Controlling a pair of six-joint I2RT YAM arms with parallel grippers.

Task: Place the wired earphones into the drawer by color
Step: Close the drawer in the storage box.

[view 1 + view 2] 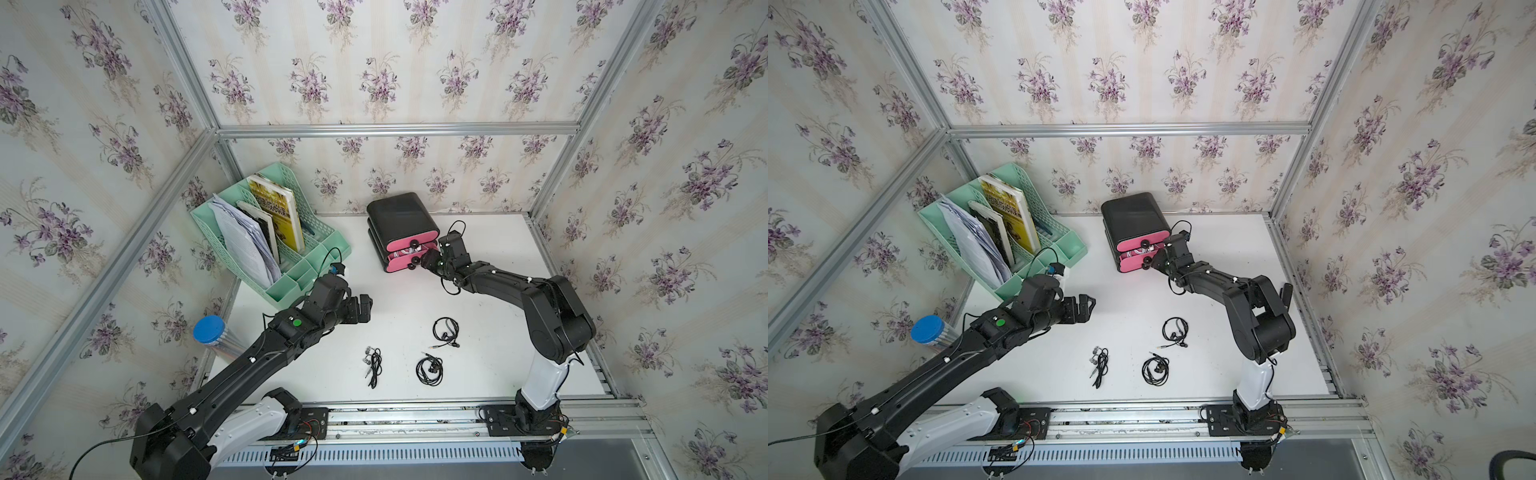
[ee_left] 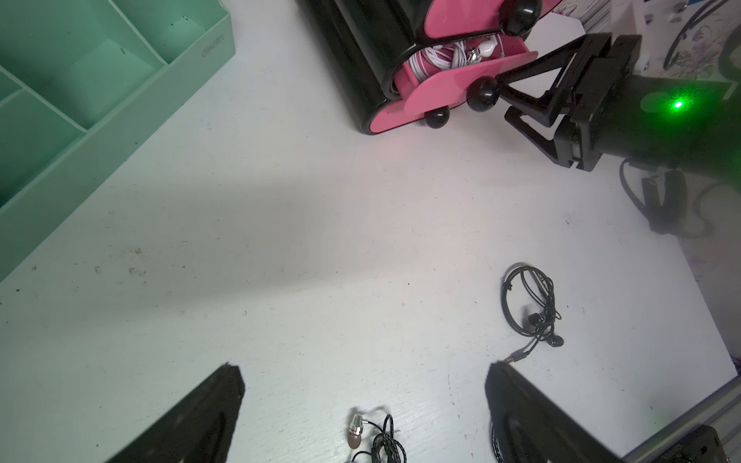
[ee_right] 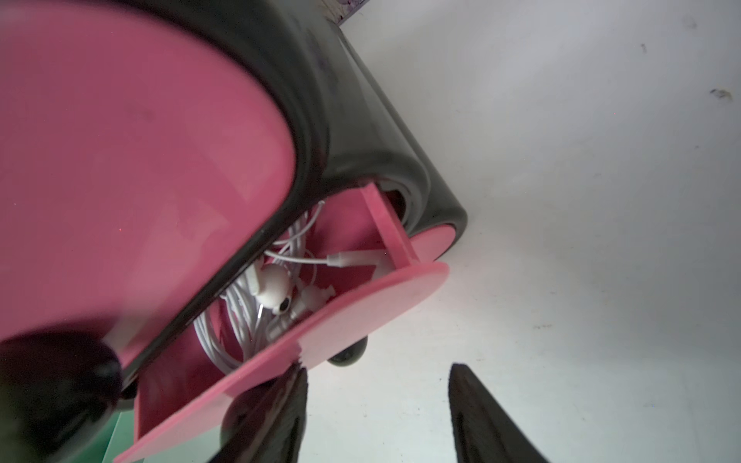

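Centre frame: middle pink drawer ajar, white earphones inside. Right gripper half-spread, empty, at knob. Left gripper wide, empty. Green organizer, left: books.

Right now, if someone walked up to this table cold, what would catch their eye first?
The black drawer unit with pink fronts at the back of the table: its middle drawer stands ajar with white earphones inside, and the right gripper is at its knob, jaws apart. Next, three black earphone bundles lie loose near the front edge, and a mint file organizer with books stands back left.
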